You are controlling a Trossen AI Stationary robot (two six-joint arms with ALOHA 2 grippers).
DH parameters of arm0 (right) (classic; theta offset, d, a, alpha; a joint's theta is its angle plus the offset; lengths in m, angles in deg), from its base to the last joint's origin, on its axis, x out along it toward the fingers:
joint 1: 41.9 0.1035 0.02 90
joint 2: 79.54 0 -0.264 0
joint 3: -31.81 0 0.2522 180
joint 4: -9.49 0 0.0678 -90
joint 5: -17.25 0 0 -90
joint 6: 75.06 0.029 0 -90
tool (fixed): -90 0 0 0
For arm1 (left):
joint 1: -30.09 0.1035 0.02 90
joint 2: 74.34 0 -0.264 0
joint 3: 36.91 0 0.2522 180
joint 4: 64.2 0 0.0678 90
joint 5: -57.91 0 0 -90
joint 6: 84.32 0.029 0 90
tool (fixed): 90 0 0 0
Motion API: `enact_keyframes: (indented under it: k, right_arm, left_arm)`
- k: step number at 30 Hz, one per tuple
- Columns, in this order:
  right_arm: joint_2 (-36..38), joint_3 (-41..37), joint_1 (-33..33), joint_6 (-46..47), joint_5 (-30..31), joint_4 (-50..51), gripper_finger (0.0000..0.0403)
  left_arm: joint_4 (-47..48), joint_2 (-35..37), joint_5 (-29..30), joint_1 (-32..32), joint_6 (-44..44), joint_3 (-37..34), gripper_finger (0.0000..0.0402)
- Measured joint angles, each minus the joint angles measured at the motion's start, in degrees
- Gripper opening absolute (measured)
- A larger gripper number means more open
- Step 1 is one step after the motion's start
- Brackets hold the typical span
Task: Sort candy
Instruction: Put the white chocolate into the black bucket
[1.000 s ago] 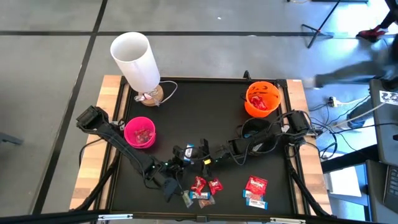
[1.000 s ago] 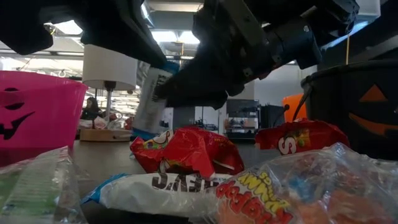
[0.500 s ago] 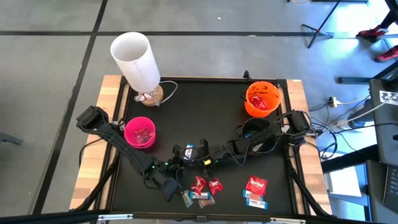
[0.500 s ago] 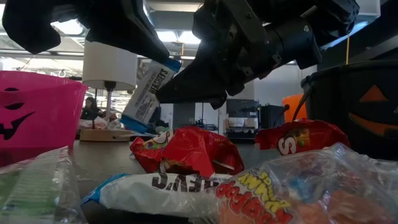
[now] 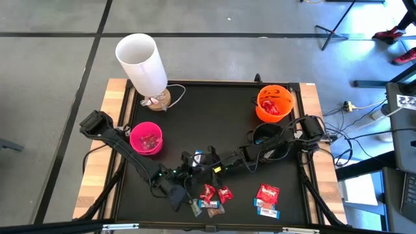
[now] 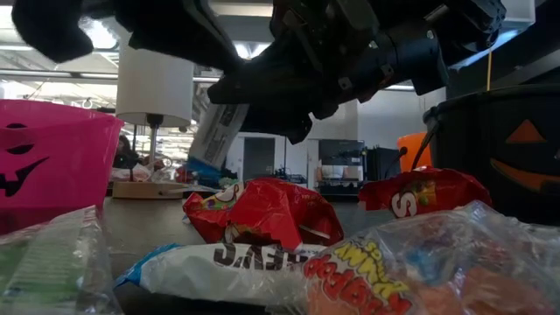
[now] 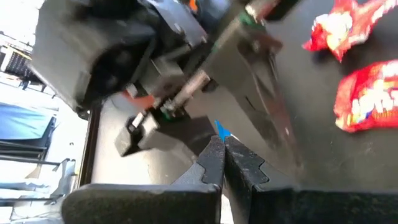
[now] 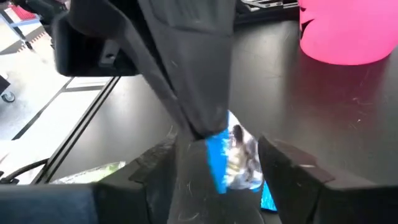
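One blue-and-white candy (image 6: 214, 131) hangs in the air over the middle of the black table (image 5: 214, 110), with my left gripper (image 5: 195, 160) shut on it. My right gripper (image 8: 217, 149) comes in from the table's right and is open, one finger on either side of that candy (image 8: 239, 155). More candy lies at the near edge: red packets (image 5: 214, 193), another red one (image 5: 268, 192) and a white one (image 6: 236, 262). My left gripper pinches the candy's upper end (image 8: 217, 134) between its two shut fingertips (image 7: 214, 155), which slant downward from the table's left. The candy hangs below them, tilted and clear of the table. Whether my right gripper's fingers touch the wrapper, I cannot tell.
A pink bowl (image 5: 146, 138) stands at the left, an orange bowl (image 5: 274, 104) at the far right, and a black bowl (image 5: 268, 138) sits under the right arm. A white lamp (image 5: 144, 65) stands at the far left corner.
The hanging candy tilted, its lower end swinging toward the table's left, and is still tilted. My right gripper has tipped its fingers upward beside it. My left gripper has kept hold.
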Motion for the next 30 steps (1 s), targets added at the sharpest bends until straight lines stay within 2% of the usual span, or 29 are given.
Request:
enact_keyframes:
  k: [2, 5, 14, 16, 18, 21, 24, 30]
  right_arm:
    - [0.0, 0.0, 0.0, 0.0, 0.1, 0.0, 0.0217]
    - [0.0, 0.0, 0.0, 0.0, 0.1, 0.1, 0.0192]
    - [0.0, 0.0, 0.0, -0.2, 0.1, -0.4, 0.004]
    - [0.0, 0.0, 0.0, -0.3, 0.1, -0.3, 0.0017]
    - [0.0, 0.0, 0.0, -0.2, 0.1, -0.4, 0.0016]
    - [0.0, 0.0, 0.0, -0.2, 0.1, -0.4, 0.004]
    - [0.0, 0.0, 0.0, -0.2, 0.1, -0.4, 0.0054]
    - [0.0, 0.0, 0.0, -0.2, -0.9, -0.8, 0.0027]
  left_arm:
    - [-1.3, 0.1, 0.3, 0.0, 0.2, 0.0, 0.0]
    - [-1.7, 0.3, 0.7, 0.0, 1.3, 0.0, 0.0]
    - [-2.5, 0.4, 0.9, 0.0, 1.5, 0.0, 0.0]
    - [-2.5, 0.4, 0.9, 0.0, 1.5, 0.0, 0.0]
    - [-2.5, 0.4, 0.9, 0.0, 0.7, 0.0, 0.0]
    - [-2.5, 0.4, 0.8, 0.2, -1.7, 0.0, 0.0002]
    - [-2.4, 1.1, -0.1, -0.1, -2.0, 0.0, 0.0021]
    - [-2.5, 5.9, 1.5, -1.5, -6.0, 0.0, 0.0084]
